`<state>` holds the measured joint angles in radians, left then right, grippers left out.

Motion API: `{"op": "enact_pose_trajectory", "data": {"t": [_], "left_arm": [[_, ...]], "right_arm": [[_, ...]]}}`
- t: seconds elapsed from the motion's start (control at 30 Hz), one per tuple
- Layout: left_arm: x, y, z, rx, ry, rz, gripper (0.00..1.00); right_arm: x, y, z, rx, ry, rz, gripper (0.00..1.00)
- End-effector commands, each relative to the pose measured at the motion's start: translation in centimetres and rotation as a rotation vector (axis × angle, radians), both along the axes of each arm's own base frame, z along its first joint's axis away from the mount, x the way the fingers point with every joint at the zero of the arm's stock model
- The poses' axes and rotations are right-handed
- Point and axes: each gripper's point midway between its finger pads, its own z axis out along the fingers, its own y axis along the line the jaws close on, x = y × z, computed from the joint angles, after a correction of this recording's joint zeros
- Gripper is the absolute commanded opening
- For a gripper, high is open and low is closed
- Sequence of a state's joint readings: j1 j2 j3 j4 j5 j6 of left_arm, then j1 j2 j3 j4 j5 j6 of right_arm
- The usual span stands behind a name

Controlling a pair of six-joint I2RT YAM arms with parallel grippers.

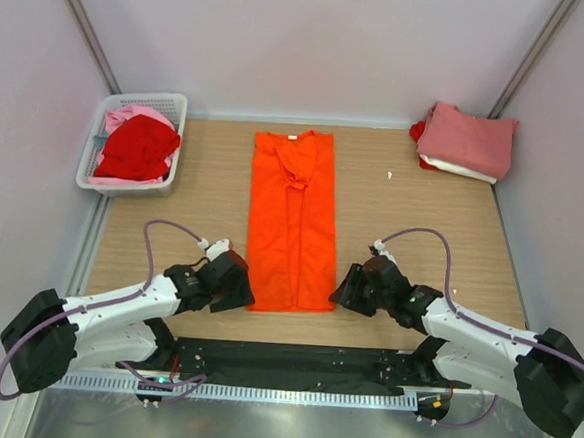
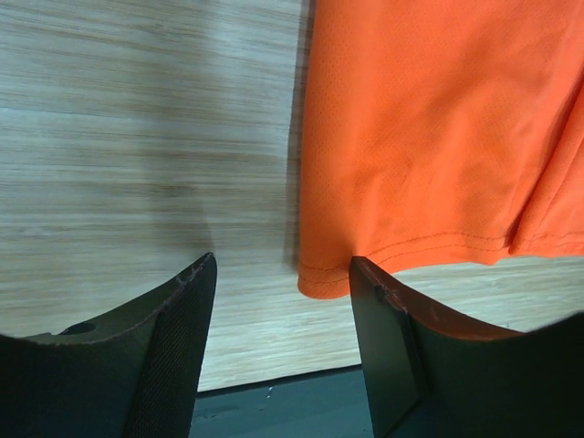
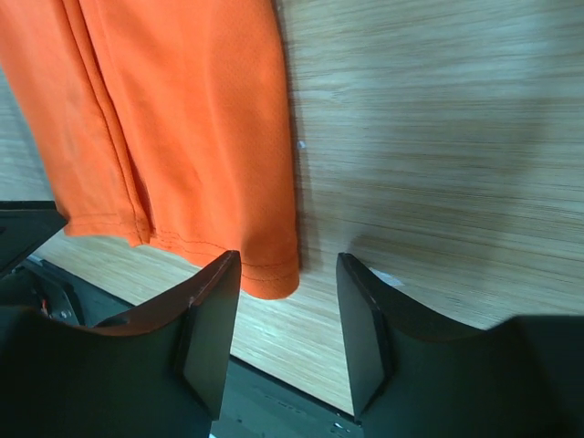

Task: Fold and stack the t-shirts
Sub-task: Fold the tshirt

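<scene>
Orange cloth sits in the gap of both my pairs of fingers. My left fingers (image 1: 242, 291) stand open, about halfway, low over the worktop (image 1: 421, 238). They straddle the left hem corner (image 2: 321, 283) of the orange t-shirt (image 2: 438, 137). That corner lies just beside one finger, and I cannot tell if it touches. Nothing is pinched.

My right fingers (image 1: 342, 293) are open too, a little narrower. The right hem corner (image 3: 274, 278) lies between them, nearer one finger than the other. Here as well the cloth is not gripped.

The orange t-shirt lies flat in the middle of the worktop. It is folded lengthwise into a long narrow strip, with the hem toward me and the neck at the far end.

At the far left corner stands a white mesh basket (image 1: 175, 103). In it a red t-shirt (image 1: 137, 148) lies heaped on a pink t-shirt (image 1: 144, 116). At the far right corner is a folded stack. A salmon-pink t-shirt (image 1: 468, 139) lies on top of it, with a white t-shirt (image 1: 461, 171) showing beneath and a bit of red cloth at its left edge.
</scene>
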<state>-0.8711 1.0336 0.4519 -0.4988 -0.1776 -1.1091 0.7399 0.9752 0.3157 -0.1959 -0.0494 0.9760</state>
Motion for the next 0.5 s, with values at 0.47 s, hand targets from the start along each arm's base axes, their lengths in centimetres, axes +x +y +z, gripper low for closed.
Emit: {"op": "enact_pose_trajectory", "data": {"t": [0.47], "left_arm": [[-0.69,-0.83,-1.87,0.044,-0.007,0.005,0.38]], "right_arm": [[-0.35,0.87,-1.59,-0.016,0.004,0.003,0.20]]}}
